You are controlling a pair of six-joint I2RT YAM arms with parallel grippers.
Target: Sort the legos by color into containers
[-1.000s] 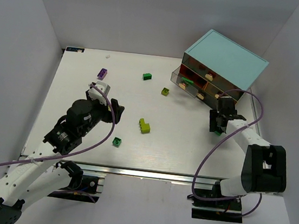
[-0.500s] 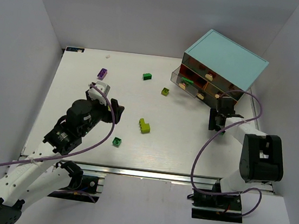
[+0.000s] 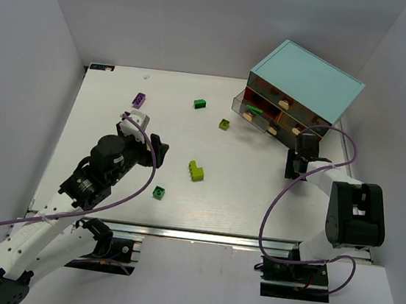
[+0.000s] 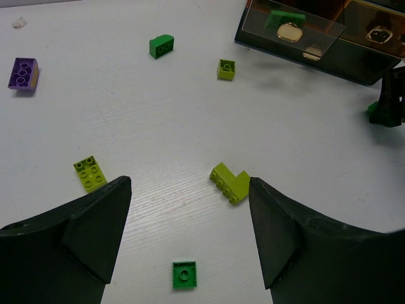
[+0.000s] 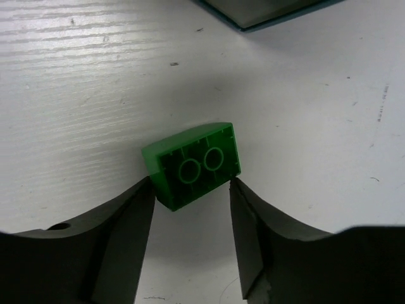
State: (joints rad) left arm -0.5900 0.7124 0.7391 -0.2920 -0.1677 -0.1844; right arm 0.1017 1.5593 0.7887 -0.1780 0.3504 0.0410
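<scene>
My right gripper (image 3: pixel 295 165) points down at the table in front of the cabinet (image 3: pixel 308 80). In the right wrist view its jaws (image 5: pixel 190 196) stand open about a brick's width, their tips at the near corners of an upside-down green brick (image 5: pixel 193 164) that lies on the table. My left gripper (image 3: pixel 155 148) is open and empty above the table's middle (image 4: pixel 190 240). Loose legos lie about: a purple one (image 3: pixel 140 100), a dark green one (image 3: pixel 200 103), a small lime one (image 3: pixel 224 124), a lime L-shape (image 3: pixel 197 170), a small green square (image 3: pixel 159 192) and an oblong lime one (image 4: pixel 90 173).
The cabinet's middle-row left drawer (image 3: pixel 252 112) is pulled out and holds a green brick (image 4: pixel 283 18). The other drawers are shut. White walls enclose the table on the left, back and right. The right arm's cable loops above its gripper.
The right arm has folded back so its gripper tips down over the green brick near the cabinet. The left arm and the loose bricks have not moved.
</scene>
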